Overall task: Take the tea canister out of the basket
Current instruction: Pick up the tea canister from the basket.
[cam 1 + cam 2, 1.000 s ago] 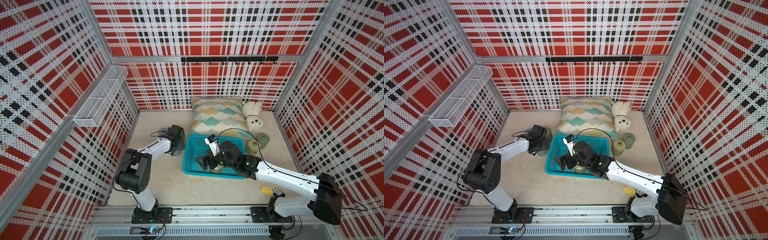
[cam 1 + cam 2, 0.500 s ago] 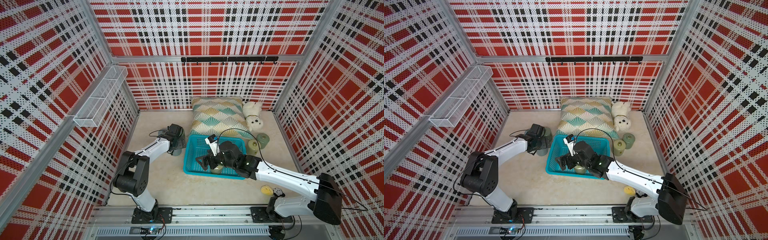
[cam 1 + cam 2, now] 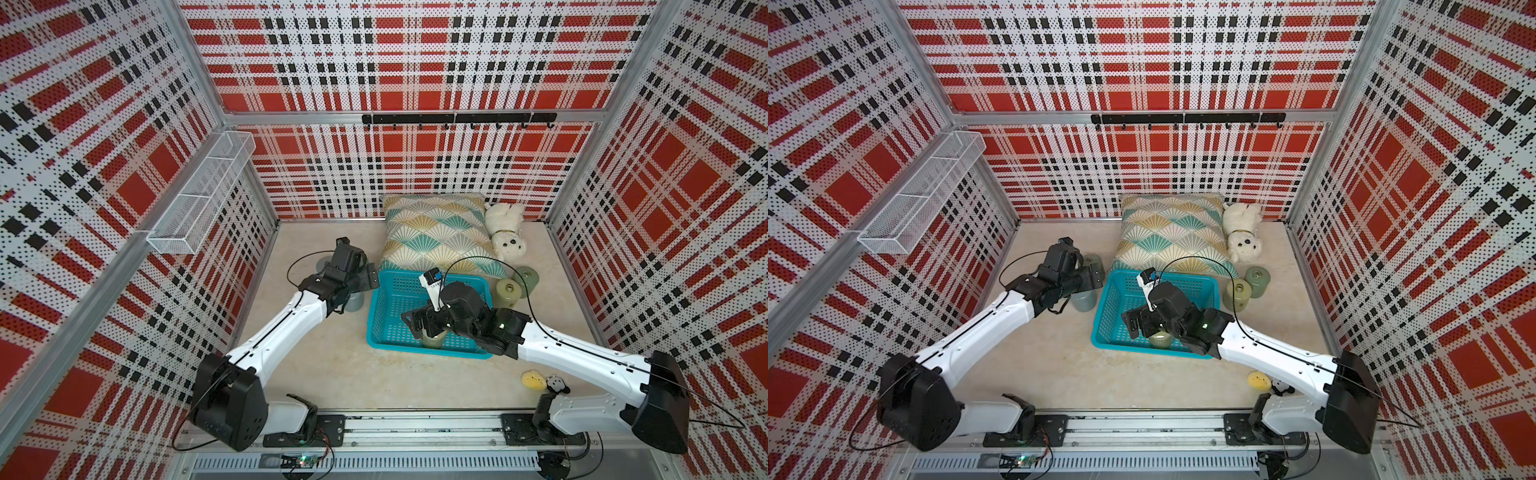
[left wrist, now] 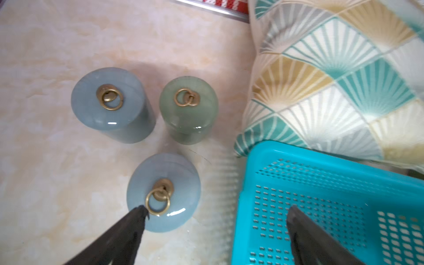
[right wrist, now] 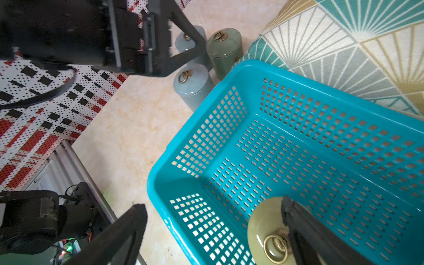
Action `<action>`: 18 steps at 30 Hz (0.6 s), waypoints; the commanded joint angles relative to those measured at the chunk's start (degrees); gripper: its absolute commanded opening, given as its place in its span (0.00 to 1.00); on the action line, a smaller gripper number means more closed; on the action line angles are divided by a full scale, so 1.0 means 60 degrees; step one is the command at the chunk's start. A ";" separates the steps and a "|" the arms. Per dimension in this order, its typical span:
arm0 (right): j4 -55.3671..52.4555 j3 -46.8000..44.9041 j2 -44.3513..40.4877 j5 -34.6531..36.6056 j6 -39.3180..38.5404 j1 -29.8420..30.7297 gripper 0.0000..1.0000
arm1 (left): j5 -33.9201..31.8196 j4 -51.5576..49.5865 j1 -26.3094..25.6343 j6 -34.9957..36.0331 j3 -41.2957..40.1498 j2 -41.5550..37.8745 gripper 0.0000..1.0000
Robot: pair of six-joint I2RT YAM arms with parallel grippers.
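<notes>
tea canister (image 5: 263,220) is upright inside the basket (image 5: 213,137), close to the wall on the robot's side. right gripper (image 5: 211,204) is spread wide, one finger (image 5: 309,229) across the lid, nothing clamped. In both top views the wrist hides most of it. left gripper (image 4: 216,208) is wide too, and empty. Left wrist view shows three lidded jars (image 4: 107,103) on the floor beside the basket; from above the arm covers most of them.
</notes>
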 commanded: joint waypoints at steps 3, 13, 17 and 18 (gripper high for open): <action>-0.1128 0.0424 -0.0025 0.0652 0.0345 0.0054 1.00 | 0.0041 0.0172 -0.1519 -0.0076 -0.0705 -0.1018 0.99; -0.2342 0.0866 0.0511 0.1171 0.1030 0.0051 1.00 | -0.0181 0.1077 -0.2973 -0.0984 -0.2396 -0.2658 0.99; -0.3102 0.1169 0.0950 0.1235 0.1030 -0.0015 1.00 | -0.0010 0.1340 -0.3361 -0.0872 -0.3064 -0.3472 0.99; -0.3276 0.1246 0.1076 0.1173 0.1029 -0.0065 1.00 | 0.0024 0.1386 -0.3460 -0.0882 -0.3208 -0.3582 0.99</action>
